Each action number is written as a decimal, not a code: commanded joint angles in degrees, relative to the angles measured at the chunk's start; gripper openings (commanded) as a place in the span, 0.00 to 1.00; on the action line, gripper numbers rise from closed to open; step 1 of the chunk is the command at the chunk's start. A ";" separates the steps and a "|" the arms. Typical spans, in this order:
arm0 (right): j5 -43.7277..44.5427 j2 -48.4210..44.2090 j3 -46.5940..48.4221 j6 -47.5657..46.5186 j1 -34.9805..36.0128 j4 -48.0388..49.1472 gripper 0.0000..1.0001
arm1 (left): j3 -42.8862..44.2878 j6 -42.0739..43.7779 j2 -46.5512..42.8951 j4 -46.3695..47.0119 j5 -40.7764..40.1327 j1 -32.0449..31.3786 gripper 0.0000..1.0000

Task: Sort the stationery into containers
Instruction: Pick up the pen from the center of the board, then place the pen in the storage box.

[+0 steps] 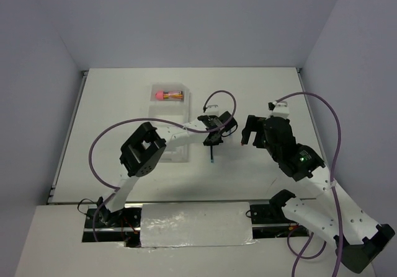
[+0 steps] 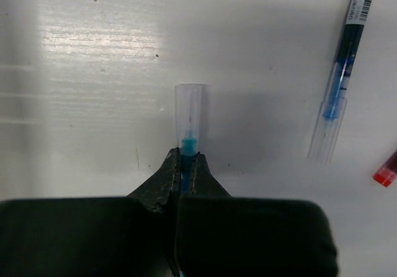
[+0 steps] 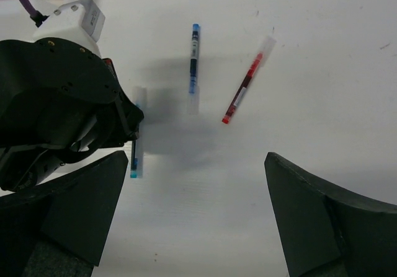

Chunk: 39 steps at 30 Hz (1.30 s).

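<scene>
Nearest to the bases, the right arm hangs over the tabletop. Its jaws are wide apart and there is nothing between them.

Just past it, on its left, the left arm has its jaws pressed tight on a blue pen. The pen lies in line with the jaws and pokes straight out from between them, clear cap first. Seen from above, that free end points away toward the far edge of the tabletop. I cannot tell if the pen touches the tabletop or hangs a little above it.

I think the next move is to carry this pen to the tray. The tray lies just beside the left jaws, on their left, with its boxes in a row going from near to far. The left arm is the nearer one and it has the pen, so this looks like its job. The pen has to go sideways, to the left.

Near the held pen, two more pens lie flat on the tabletop. A second blue pen is just beside it. A red pen is next to that one, on the right arm's side. They do not touch each other.

Farthest away, the last box of the tray holds some pink and orange things.
</scene>
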 commanded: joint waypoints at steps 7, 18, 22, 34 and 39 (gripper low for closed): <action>-3.49 4.41 -0.06 -1.11 -0.32 7.34 1.00 | 0.30 -0.64 -16.36 3.05 -2.13 6.07 0.00; -5.33 17.75 2.31 -3.65 -1.38 11.47 1.00 | -22.21 -6.65 -32.22 19.49 -6.97 25.14 0.00; -8.32 20.23 2.14 -4.18 -1.56 14.29 1.00 | -22.22 -4.18 -31.08 21.34 -7.67 28.40 0.06; -9.47 29.98 5.56 -5.41 -2.96 16.75 1.00 | -24.24 -5.14 -27.47 25.30 -7.23 29.99 0.22; -11.31 34.29 7.23 -5.33 -3.75 17.80 0.99 | -25.99 -8.73 -27.12 25.56 -8.37 29.90 0.23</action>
